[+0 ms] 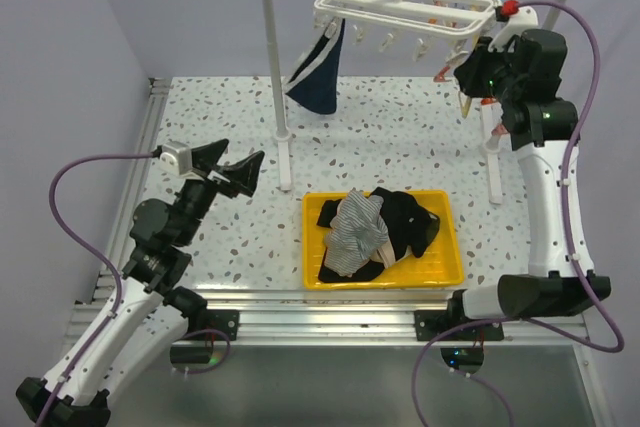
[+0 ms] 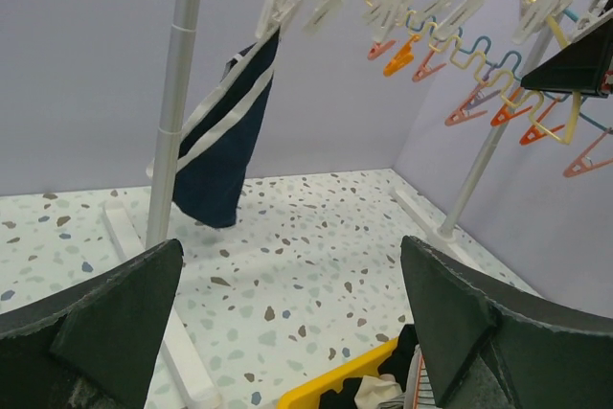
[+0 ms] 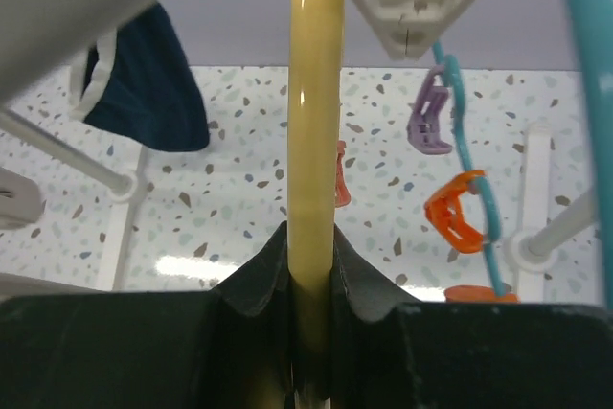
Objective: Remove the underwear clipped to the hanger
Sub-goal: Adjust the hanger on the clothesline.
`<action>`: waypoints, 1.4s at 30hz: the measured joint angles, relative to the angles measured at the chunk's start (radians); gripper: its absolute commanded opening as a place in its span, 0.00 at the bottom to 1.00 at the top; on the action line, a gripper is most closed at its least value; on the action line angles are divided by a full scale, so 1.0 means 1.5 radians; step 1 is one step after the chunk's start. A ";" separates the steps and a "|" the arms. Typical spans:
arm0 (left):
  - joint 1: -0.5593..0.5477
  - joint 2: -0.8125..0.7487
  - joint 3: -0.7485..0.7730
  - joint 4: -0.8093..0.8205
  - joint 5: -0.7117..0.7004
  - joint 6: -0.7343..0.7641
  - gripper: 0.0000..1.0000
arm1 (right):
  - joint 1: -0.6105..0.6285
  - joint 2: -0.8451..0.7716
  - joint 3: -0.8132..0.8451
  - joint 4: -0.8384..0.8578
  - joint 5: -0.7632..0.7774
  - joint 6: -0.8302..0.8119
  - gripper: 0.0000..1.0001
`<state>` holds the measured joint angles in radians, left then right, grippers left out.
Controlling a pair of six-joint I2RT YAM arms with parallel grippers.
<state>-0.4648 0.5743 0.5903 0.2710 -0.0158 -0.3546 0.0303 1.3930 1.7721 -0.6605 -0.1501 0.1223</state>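
One navy blue underwear (image 1: 318, 72) hangs clipped to the left end of the white clip hanger (image 1: 400, 12); it also shows in the left wrist view (image 2: 225, 131) and the right wrist view (image 3: 144, 93). Grey striped (image 1: 355, 232) and black (image 1: 405, 219) underwear lie piled in the yellow tray (image 1: 450, 272). My left gripper (image 1: 235, 172) is open and empty, high over the table left of the tray, facing the navy piece. My right gripper (image 1: 455, 72) is raised at the hanger's right end, shut on a yellow hanger bar (image 3: 314, 141).
The white rack's posts (image 1: 275, 67) (image 1: 495, 157) stand on the speckled table. A teal wavy hanger (image 2: 469, 45) with orange (image 3: 460, 213) and purple (image 3: 428, 122) clips hangs beside the white one. The white hanger's other clips (image 2: 383, 7) hold nothing.
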 measured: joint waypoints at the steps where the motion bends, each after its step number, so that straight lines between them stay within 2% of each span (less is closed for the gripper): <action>1: 0.000 0.000 0.000 0.000 0.000 -0.001 1.00 | -0.015 0.000 0.000 0.001 -0.002 -0.001 0.00; 8: 0.000 0.016 -0.003 0.001 0.000 -0.002 1.00 | -0.121 -0.010 -0.011 0.006 -0.019 -0.002 0.00; 16: 0.000 0.021 -0.003 0.001 0.000 -0.003 1.00 | -0.189 -0.014 -0.016 0.010 -0.036 -0.011 0.00; 17: 0.000 0.021 -0.004 0.001 0.000 -0.004 1.00 | -0.197 -0.014 -0.016 0.010 -0.043 -0.014 0.12; 18: 0.000 0.021 -0.004 0.001 0.000 -0.006 1.00 | -0.203 -0.014 -0.016 0.010 -0.052 -0.018 0.20; 19: 0.000 0.021 -0.005 0.002 0.000 -0.007 1.00 | -0.210 -0.014 -0.016 0.010 -0.061 -0.025 0.36; 22: 0.000 0.021 -0.007 0.002 0.000 -0.008 1.00 | -0.220 -0.021 -0.026 0.035 -0.107 -0.057 0.60; 23: 0.000 0.021 -0.007 0.002 0.000 -0.008 1.00 | -0.221 -0.031 -0.040 0.048 -0.125 -0.070 0.64; 27: 0.000 0.023 -0.007 0.002 0.000 -0.008 1.00 | -0.220 -0.088 -0.087 0.057 -0.176 -0.120 0.73; 33: 0.000 0.031 -0.007 0.003 0.000 -0.008 1.00 | -0.220 -0.159 -0.088 0.055 -0.172 -0.158 0.83; 36: 0.000 0.036 -0.007 0.004 0.000 -0.008 1.00 | -0.220 -0.185 -0.088 0.050 -0.171 -0.174 0.87; 42: 0.000 0.046 -0.007 0.003 0.000 -0.004 1.00 | -0.220 -0.206 -0.057 0.012 -0.199 -0.217 0.88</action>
<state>-0.4648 0.6426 0.5793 0.2760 -0.0154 -0.3611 -0.2996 1.0840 1.6859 -0.6430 -0.4484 -0.2035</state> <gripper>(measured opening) 0.997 0.873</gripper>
